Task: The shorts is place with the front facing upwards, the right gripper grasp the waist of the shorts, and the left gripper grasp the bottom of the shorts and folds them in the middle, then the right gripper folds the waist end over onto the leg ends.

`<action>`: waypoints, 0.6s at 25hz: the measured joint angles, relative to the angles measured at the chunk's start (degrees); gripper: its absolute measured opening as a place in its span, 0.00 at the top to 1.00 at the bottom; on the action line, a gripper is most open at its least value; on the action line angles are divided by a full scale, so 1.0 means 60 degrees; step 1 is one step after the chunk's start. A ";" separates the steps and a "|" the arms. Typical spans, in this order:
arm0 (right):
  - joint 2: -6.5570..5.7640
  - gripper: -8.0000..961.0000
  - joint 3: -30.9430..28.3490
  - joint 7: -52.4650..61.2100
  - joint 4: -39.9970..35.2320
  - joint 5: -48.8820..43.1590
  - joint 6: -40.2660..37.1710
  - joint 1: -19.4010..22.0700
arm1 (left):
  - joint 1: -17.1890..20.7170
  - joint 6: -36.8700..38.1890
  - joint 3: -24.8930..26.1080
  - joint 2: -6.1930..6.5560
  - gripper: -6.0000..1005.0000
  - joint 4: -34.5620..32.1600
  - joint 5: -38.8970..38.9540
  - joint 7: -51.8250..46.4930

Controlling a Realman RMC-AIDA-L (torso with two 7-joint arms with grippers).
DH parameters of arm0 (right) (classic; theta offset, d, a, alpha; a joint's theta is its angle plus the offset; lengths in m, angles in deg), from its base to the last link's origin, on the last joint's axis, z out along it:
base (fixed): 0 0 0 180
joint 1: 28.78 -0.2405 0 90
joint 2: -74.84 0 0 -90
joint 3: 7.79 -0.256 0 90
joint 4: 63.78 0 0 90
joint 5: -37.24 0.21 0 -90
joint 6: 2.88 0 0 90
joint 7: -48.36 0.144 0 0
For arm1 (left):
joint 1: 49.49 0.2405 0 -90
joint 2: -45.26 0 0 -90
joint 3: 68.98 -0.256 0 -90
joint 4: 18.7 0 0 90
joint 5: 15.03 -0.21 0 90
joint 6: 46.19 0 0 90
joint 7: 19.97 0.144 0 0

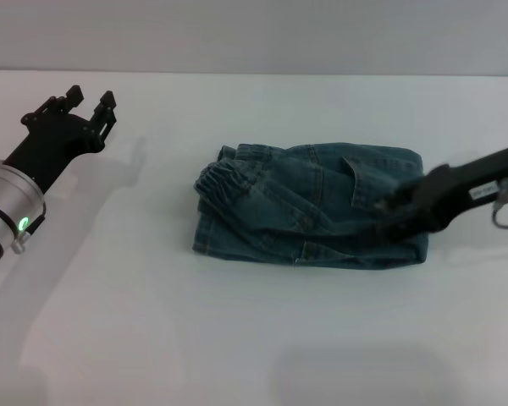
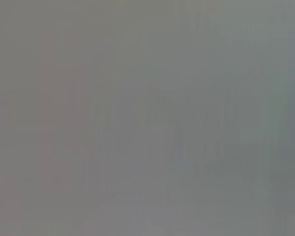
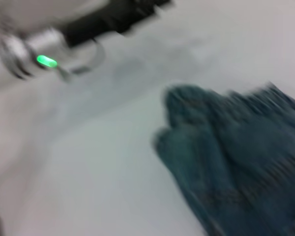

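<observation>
The blue denim shorts [image 1: 309, 207] lie folded into a compact rectangle at the table's middle. Their gathered elastic waist [image 1: 224, 182] sits on top at the bundle's left end. I cannot make out the leg hems in the bundle. My right gripper [image 1: 394, 210] hovers low over the right part of the shorts, smeared by motion. My left gripper [image 1: 91, 98] is far off at the table's left, open and holding nothing. In the right wrist view the shorts [image 3: 236, 147] fill the lower right, with the left arm [image 3: 64, 34] beyond them. The left wrist view shows only flat grey.
The white table [image 1: 254, 338] stretches around the shorts on all sides. Its far edge [image 1: 254, 73] meets a pale wall. The left arm's white cylinder with a green light [image 1: 21, 224] lies along the left side.
</observation>
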 joint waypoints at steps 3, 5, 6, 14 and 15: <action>0.0078 0.21 -0.0318 -0.0371 -0.1040 0.1133 -0.0635 0.0564 | 0.0001 0.0036 0.0002 0.0006 0.50 0.0093 0.0001 0.0000; 0.0211 0.21 -0.0662 -0.0839 -0.1682 0.1916 -0.0716 0.1066 | 0.0001 0.0036 0.0002 0.0006 0.50 0.0093 0.0001 0.0000; 0.0301 0.21 -0.0875 -0.1148 -0.1911 0.2275 -0.0662 0.1307 | 0.0012 0.0090 0.0003 0.0008 0.50 0.0110 0.0001 -0.0018; 0.0626 0.21 -0.1983 -0.5633 -0.0362 0.5997 0.1860 0.3258 | 0.0528 0.1248 0.0589 0.0041 0.50 0.0268 0.0009 -0.0103; 0.0618 0.21 -0.2102 -0.6478 0.0180 0.6623 0.2159 0.3412 | 0.0643 0.1426 0.0732 0.0048 0.50 0.0302 0.0010 -0.0103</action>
